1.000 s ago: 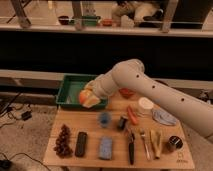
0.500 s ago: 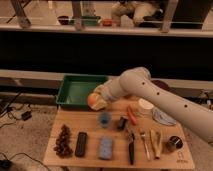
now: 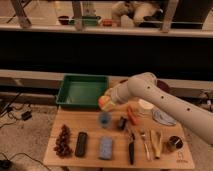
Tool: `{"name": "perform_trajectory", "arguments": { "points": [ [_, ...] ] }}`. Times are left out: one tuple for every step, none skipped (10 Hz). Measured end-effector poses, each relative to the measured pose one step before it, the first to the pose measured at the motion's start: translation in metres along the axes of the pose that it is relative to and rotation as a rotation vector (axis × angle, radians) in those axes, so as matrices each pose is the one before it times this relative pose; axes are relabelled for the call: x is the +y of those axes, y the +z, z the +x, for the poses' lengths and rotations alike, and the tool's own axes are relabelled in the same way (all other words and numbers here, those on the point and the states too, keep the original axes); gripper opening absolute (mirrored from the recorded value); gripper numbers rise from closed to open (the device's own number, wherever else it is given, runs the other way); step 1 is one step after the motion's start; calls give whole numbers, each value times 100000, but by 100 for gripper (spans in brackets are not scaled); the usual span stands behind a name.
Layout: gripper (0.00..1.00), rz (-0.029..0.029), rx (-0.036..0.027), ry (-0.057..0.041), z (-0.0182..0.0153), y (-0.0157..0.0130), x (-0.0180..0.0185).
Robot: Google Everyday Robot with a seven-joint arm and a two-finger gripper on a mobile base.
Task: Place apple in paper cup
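- No brand, label or writing could be read on anything.
- The gripper [image 3: 107, 99] hung above the wooden table [image 3: 90, 131], just beside the green tray [image 3: 82, 91], its jaws closed on the apple [image 3: 103, 102]; the fingers were mostly hidden behind the fruit.
- The apple sat in the air just above the one small blue cup [image 3: 104, 119].
- The paper cup [image 3: 146, 105] stood well to the right, partly hidden by the white arm [image 3: 167, 102].
- One grape bunch [image 3: 63, 140], one dark bar [image 3: 81, 143] and one blue sponge [image 3: 105, 147] lay along the front.
- One orange carrot-like thing [image 3: 132, 115] lay near the arm.
- The utensils [image 3: 145, 144] at right were hard to make out.
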Motion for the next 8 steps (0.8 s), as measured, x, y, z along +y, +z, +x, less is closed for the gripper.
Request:
{"name": "perform_trajectory", "arguments": {
  "points": [
    [4, 942, 1688, 952, 929, -432, -514],
    [4, 799, 1355, 861, 724, -261, -423],
    [4, 463, 1404, 668, 599, -63, -366],
    [4, 195, 998, 718, 586, 41, -251],
    [4, 207, 1385, 1167, 969, 48, -289],
    [4, 349, 1166, 1191, 953, 0, -342],
    [4, 366, 880, 930, 707, -76, -349],
    [4, 190, 345, 890, 492, -21, -380]
  ]
}}
